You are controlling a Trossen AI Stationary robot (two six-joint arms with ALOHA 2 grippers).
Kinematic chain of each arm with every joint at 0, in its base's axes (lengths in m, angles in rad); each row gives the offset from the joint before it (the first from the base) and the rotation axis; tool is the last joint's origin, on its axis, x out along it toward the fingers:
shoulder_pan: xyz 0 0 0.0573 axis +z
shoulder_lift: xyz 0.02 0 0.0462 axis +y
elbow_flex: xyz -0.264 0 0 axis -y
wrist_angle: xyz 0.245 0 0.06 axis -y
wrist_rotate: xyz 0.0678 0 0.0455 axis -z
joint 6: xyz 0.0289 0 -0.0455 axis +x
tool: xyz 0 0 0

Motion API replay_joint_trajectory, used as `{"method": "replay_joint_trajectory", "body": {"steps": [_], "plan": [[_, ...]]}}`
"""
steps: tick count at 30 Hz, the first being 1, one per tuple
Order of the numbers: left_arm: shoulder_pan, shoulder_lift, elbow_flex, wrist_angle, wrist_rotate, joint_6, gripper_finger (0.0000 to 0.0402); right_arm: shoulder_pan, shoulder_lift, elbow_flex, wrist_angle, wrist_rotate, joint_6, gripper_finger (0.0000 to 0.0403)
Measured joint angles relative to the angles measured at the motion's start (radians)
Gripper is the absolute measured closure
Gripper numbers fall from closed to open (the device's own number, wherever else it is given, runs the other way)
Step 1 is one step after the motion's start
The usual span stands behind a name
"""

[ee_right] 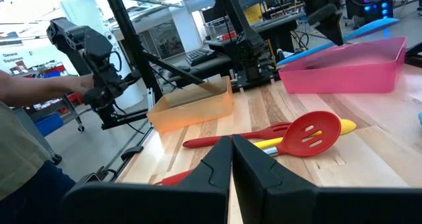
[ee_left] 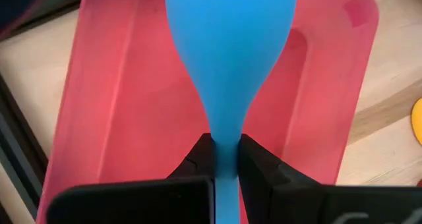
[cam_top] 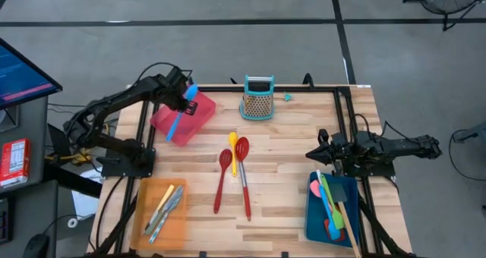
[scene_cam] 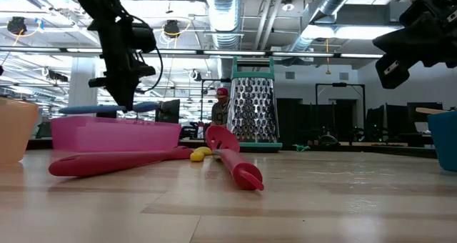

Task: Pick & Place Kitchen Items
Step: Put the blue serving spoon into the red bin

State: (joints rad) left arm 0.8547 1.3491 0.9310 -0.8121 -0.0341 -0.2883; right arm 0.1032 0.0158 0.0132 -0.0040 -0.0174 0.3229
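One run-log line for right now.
left gripper: jaws shut on blue spoon, above red tray | right gripper: shut, empty, waiting near blue tray

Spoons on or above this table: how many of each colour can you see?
Red spoons: 2, and, lying mid-table
Yellow spoon: 1, lying between the red ones
Blue spoon: 1, held by the left gripper over the red tray
Total: 4

Overhead looks down; low level across; both share grater (cam_top: pixel 258 99).
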Motion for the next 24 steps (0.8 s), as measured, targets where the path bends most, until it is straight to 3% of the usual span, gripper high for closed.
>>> {"method": "replay_joint_trajectory", "body": {"steps": [24], "plan": [[0.067, 0.068, 0.0, -0.001, 0.007, 0.047, 0.0383, 0.0, 0.0, 0.0, 0.0, 0.0, 0.0, 0.0393]]}}
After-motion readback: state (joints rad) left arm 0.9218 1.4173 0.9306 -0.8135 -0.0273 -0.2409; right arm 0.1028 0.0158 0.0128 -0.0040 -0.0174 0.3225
